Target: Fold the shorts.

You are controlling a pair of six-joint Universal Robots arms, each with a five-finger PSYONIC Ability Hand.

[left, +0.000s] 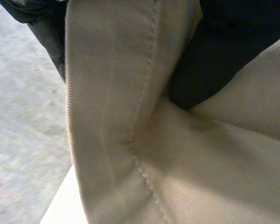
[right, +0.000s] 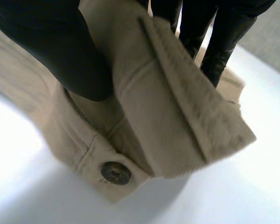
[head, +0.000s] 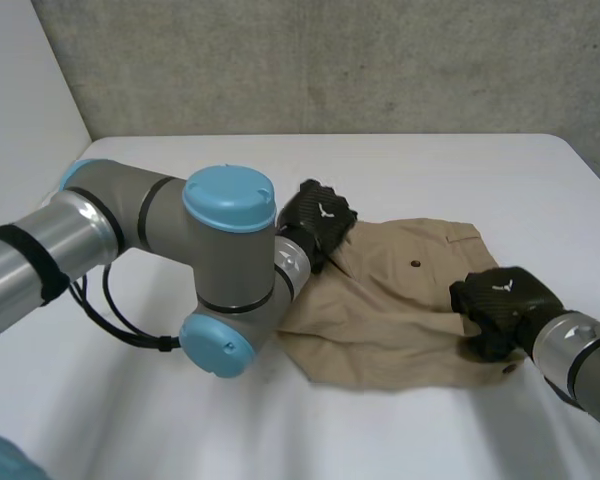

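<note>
Both hands grip one pair of tan shorts point(head: 390, 320), which lie spread on the white table point(head: 460, 170), a little toward 3 o'clock from its middle in the head view.

The left hand point(head: 318, 222) sits at the shorts' 10 o'clock corner, its arm point(head: 220, 250) reaching across from 9 o'clock. In the left wrist view a raised ridge of cloth with a stitched seam point(left: 140, 140) runs between the hand's black parts, one dark part pressed into the cloth on each side of it, so this hand is grasping the shorts.

The right hand point(head: 505, 305) is at the shorts' 3 o'clock edge, knuckles up and fingers curled down into the cloth. In the right wrist view its thumb point(right: 60, 56) and fingers point(right: 219, 42) pinch a doubled thickness of the cloth between them, and the folded band sticks out past the fingertips. A dark waist button point(right: 115, 172) lies on a flat tab of cloth just beyond the thumb, hanging clear of the table.

A second small pocket button point(head: 416, 265) shows on the flat part of the shorts, near 1 o'clock from their middle, between the two hands. The cloth between the hands lies mostly flat with soft creases.
</note>
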